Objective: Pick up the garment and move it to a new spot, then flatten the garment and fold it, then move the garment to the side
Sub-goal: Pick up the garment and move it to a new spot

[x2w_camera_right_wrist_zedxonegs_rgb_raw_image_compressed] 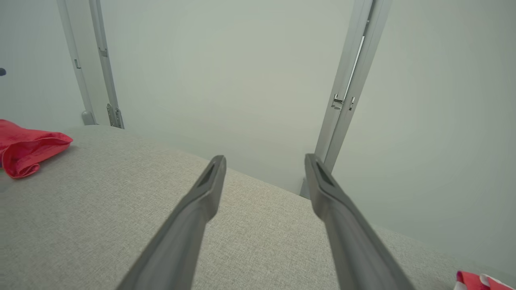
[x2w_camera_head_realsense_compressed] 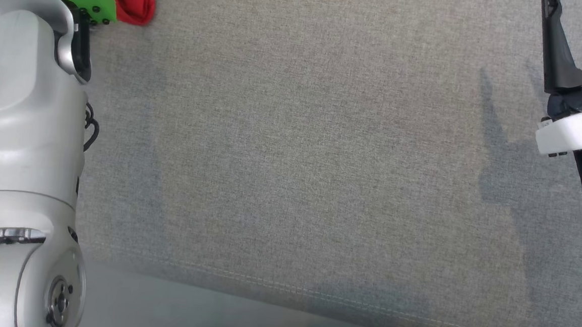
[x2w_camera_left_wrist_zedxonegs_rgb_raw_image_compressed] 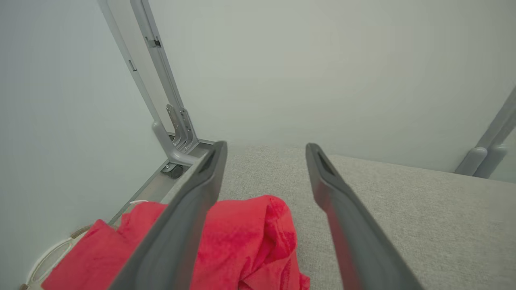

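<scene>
Left pincer (x2w_camera_left_wrist_zedxonegs_rgb_raw_image_compressed: pixel 266 148) spread above red garment (x2w_camera_left_wrist_zedxonegs_rgb_raw_image_compressed: pixel 250 233), metal post (x2w_camera_left_wrist_zedxonegs_rgb_raw_image_compressed: pixel 163 72) behind

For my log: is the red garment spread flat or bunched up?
Bunched up: the red garment lies as a rumpled, layered heap at a corner of the grey fabric surface. Neatly folded or not, cannot tell.

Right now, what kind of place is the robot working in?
Probably a test booth or lab cell: a grey fabric-covered work surface, plain pale wall panels with metal frame posts, and a red garment.
</scene>
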